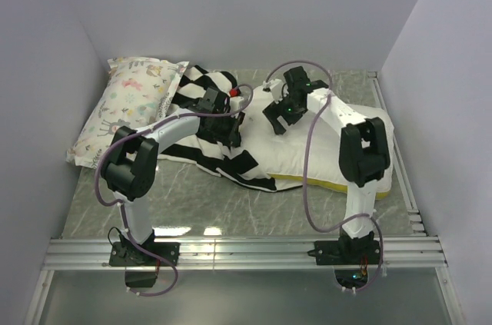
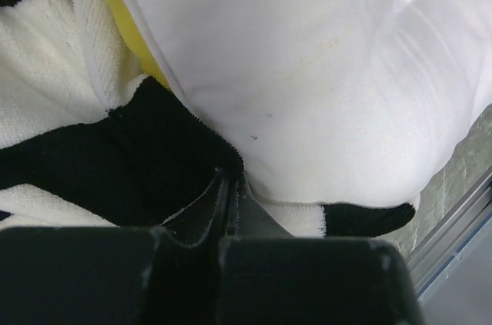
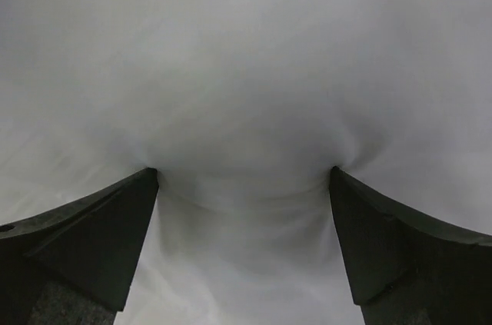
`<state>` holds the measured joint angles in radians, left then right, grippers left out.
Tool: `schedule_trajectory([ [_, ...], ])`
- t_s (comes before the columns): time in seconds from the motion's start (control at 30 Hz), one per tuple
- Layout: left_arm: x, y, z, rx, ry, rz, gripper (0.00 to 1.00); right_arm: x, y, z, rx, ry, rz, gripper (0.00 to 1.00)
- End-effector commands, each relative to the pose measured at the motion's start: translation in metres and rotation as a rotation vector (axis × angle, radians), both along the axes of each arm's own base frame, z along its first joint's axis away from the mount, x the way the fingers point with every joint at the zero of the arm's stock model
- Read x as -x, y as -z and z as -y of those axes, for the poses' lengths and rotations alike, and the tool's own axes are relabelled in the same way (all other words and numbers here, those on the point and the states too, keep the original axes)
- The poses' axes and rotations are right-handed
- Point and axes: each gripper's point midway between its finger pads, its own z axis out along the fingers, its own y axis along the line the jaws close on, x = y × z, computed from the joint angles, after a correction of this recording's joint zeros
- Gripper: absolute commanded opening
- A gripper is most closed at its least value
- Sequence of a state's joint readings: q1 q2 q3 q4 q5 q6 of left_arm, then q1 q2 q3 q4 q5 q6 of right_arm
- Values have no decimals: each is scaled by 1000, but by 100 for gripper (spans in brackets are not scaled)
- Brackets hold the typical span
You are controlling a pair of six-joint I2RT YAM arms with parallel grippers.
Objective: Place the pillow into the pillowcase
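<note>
The cream-white pillow [image 1: 315,152] with its yellow band [image 1: 307,184] lies right of centre on the table. The black-and-white striped pillowcase [image 1: 201,91] lies crumpled at its left end and overlaps it. My left gripper [image 1: 232,134] is shut on the pillowcase's edge; in the left wrist view the jaws [image 2: 231,183] pinch a thin fold of the pillowcase [image 2: 131,156] right against the pillow [image 2: 323,71]. My right gripper [image 1: 275,124] is open and pressed down into the pillow; in the right wrist view the fingertips [image 3: 146,187] dent the pillow [image 3: 246,71], which fills the frame.
A smaller floral-print pillow [image 1: 127,106] lies at the back left against the wall. Aluminium rails run along the front [image 1: 246,252] and right [image 1: 403,164] edges. Bare marbled tabletop [image 1: 192,206] shows in front of the pillow. Walls close in on three sides.
</note>
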<state>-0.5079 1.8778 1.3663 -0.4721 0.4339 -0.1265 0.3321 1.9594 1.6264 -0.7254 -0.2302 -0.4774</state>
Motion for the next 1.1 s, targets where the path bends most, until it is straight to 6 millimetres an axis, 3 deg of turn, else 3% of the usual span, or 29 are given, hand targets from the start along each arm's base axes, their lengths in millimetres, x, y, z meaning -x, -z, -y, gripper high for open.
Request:
schedule_trajectory([
  [0.0,-4,-17,7,67,-1,30,0,4,9,-7,-21,84,-73,100],
  [0.07,-3,-17,5,68,-9,31,0,20,34,-4,23,54,-129,94],
  [0.1,-5,-17,4,69,-14,33,0,26,43,-2,40,48,-152,85],
  [0.13,-5,-18,3,73,-18,31,0,33,48,-4,34,26,-177,54],
  [0.2,-6,-24,0,92,-27,29,1,53,45,-6,-7,-32,-211,31],
  [0.23,-8,-28,-2,102,-31,30,5,58,39,-3,-28,-43,-204,0],
  [0.27,-10,-38,-3,122,-33,45,8,67,40,1,-36,-55,-197,0],
  [0.3,-14,-44,-8,134,-46,54,12,69,14,2,-67,-71,-130,0],
  [0.43,-34,-77,-22,122,-80,166,28,87,-17,22,-53,-93,-33,0],
  [0.5,-47,-93,-23,108,-82,236,32,99,-19,32,-30,-102,-41,0],
  [0.67,-79,-97,-18,66,-115,285,43,111,-4,45,4,-38,-63,0],
  [0.73,-79,-94,-7,54,-108,276,44,114,-4,44,-9,-23,-56,0],
  [0.83,-68,-70,13,33,-83,223,50,121,0,46,-16,-2,-62,0],
  [1.07,-14,-3,51,-14,1,42,56,124,0,56,11,67,-41,0],
])
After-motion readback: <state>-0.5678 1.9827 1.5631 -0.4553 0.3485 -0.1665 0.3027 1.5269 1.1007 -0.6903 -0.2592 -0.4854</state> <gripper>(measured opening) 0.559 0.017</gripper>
